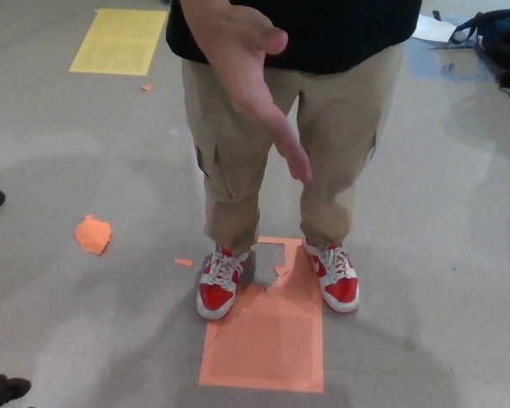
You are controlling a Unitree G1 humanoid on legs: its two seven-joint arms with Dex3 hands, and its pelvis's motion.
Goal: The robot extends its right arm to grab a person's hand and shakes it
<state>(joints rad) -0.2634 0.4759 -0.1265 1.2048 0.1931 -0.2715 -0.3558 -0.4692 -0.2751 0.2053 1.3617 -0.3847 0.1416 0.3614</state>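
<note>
matt grey floor [442, 255], cloth trousers [238, 170]

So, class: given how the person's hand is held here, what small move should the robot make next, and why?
Probably raise the right arm toward the person's hand: it is held out open, thumb up, with nothing gripping it, and no right robot hand is in view.
</note>
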